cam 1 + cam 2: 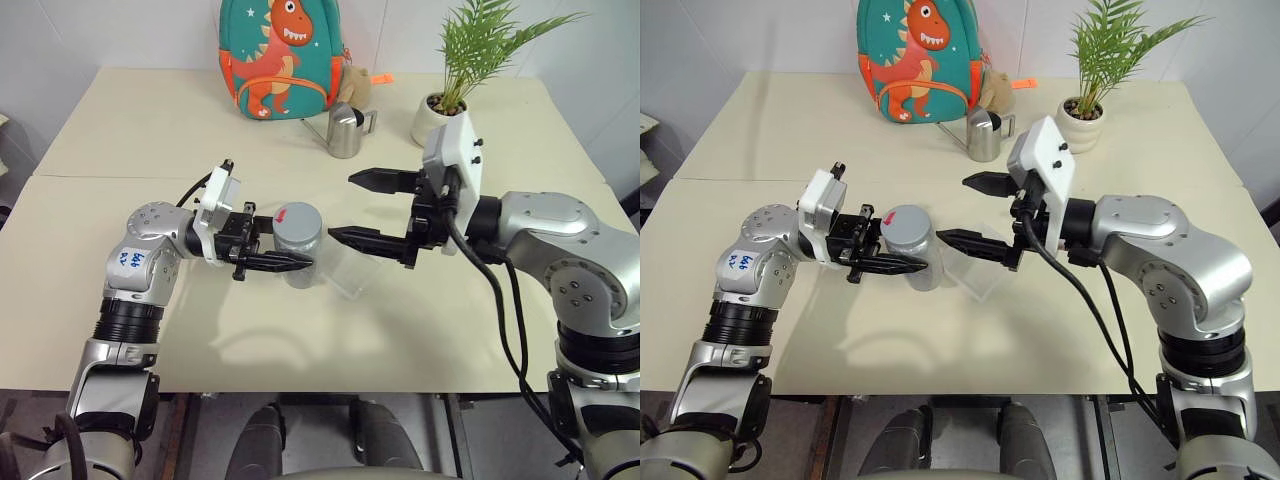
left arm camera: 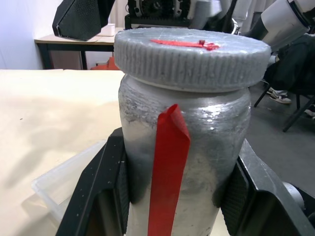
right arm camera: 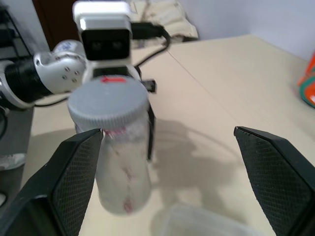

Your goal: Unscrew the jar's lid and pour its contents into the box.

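The jar (image 1: pixel 298 243) is held upright above the table (image 1: pixel 150 130), lid (image 1: pixel 296 217) still on, with the box (image 1: pixel 352 275) on the table just at its 4 o'clock. To unscrew well, the lid should sit centred between the right fingers before they close on the ribbed rim alone, while the body stays clamped. The left end effector (image 1: pixel 300 262) is closed tight around the jar's body. The right end effector (image 1: pixel 342 207), at the jar's 3 o'clock, is spread wide, touching nothing.
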